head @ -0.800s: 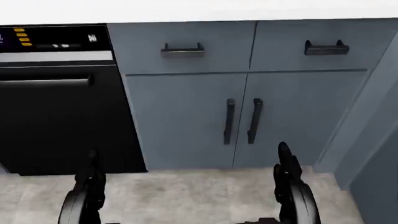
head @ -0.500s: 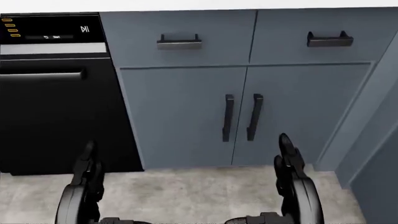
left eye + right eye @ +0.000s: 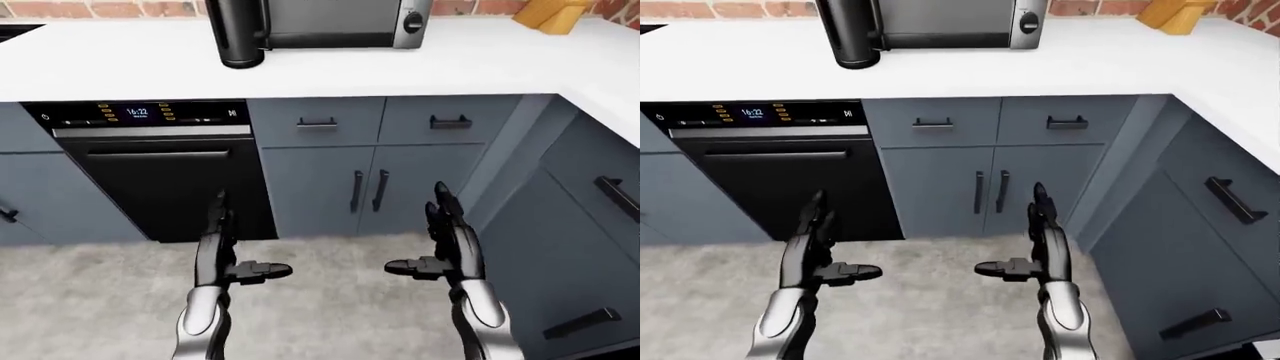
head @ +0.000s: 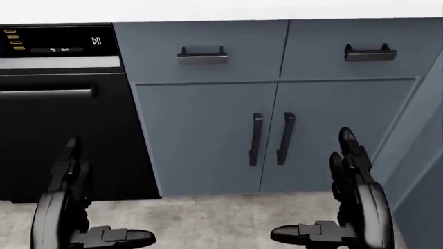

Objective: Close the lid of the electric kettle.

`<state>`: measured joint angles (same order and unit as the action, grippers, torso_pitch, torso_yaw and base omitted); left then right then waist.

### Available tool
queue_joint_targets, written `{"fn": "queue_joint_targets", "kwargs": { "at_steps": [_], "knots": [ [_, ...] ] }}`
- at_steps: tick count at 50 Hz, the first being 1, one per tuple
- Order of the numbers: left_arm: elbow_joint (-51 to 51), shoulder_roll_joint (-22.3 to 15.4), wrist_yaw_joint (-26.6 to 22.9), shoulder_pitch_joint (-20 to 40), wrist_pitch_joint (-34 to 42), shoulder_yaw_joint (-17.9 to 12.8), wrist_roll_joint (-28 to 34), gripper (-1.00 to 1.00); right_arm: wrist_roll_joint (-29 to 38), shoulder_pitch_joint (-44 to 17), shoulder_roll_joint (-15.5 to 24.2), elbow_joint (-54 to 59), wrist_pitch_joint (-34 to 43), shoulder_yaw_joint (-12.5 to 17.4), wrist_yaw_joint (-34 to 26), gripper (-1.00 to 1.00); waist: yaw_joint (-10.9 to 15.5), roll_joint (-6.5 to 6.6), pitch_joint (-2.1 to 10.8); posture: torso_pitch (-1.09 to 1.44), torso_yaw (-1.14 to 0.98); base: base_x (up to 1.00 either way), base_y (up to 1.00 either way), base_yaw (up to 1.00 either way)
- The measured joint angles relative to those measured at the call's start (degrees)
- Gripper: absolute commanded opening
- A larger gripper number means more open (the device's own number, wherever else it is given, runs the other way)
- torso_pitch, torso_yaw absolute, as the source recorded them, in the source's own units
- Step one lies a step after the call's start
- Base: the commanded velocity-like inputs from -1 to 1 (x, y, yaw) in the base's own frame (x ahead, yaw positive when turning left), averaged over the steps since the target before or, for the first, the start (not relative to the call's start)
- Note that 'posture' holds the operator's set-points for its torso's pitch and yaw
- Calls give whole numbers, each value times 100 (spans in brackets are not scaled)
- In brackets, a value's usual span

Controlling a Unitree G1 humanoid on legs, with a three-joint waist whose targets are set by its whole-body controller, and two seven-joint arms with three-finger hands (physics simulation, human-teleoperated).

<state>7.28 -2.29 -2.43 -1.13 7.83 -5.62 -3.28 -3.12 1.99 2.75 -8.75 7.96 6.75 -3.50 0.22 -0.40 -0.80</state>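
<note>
The electric kettle [image 3: 235,34] is a black cylinder standing on the white counter [image 3: 420,67] at the top of the left-eye view. The frame's top edge cuts off its upper part, so the lid is hidden. Both my hands hang far below it, level with the lower cabinets. My left hand [image 3: 238,246] is open, fingers pointing up and thumb turned inward. My right hand [image 3: 432,241] mirrors it, also open. Neither holds anything. In the head view the kettle does not show.
A microwave [image 3: 340,22] stands just right of the kettle, with a wooden knife block [image 3: 550,11] at the far right. A black built-in appliance [image 3: 165,176] sits below the counter at left, beside grey cabinet doors [image 3: 320,187]. Another cabinet run [image 3: 590,225] juts out on the right.
In the head view both hands have spread outward and risen, and their thumbs now show. The cabinet fronts have shifted slightly down, so the camera has moved a little.
</note>
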Motion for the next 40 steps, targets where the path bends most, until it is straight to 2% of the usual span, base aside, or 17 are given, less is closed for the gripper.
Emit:
{"fn": "queue_joint_targets", "kwargs": {
  "at_steps": [4,13,17,20,26,29,32,36,40],
  "knots": [
    [1000,-48,1,-15,638,-179,-151,100,-110,56,55,-811,473,245,-29,96,-4,-9,-15,0,0,0,0,0],
    [3757,-269,205,368,2616,-932,-612,100,-252,-137,208,-2864,1931,701,-121,96,-2,14,-3,0,0,0,0,0],
    [4720,-515,413,867,3725,-1644,-1179,100,-375,-351,332,-3750,2709,1037,-168,95,4,16,-15,0,0,0,0,0],
    [5194,-996,792,1191,4365,-2309,-1899,100,-542,-507,429,-4194,3205,1368,-204,95,-11,24,-29,0,0,0,0,0],
    [5157,-1909,1665,1169,4631,-2996,-3326,100,-1027,-880,824,-4971,4254,1968,-63,95,2,73,-116,0,0,0,0,0],
    [5145,-2263,1992,1212,4737,-3545,-3980,100,-1279,-840,1098,-5050,4380,2075,64,96,-5,69,-155,0,0,0,0,0],
    [5081,-2523,2222,1161,4680,-3927,-4426,100,-1582,-761,1382,-4994,4446,2261,210,95,0,83,-197,0,0,0,0,0],
    [4910,-2767,2366,1002,4553,-4136,-4805,100,-2078,-662,1851,-4961,4505,2581,539,95,6,97,-244,0,0,0,0,0],
    [4795,-2960,2448,888,4428,-4286,-5002,100,-2492,-530,2100,-5004,4481,2814,768,95,1,85,-262,0,0,0,0,0]
  ]
}}
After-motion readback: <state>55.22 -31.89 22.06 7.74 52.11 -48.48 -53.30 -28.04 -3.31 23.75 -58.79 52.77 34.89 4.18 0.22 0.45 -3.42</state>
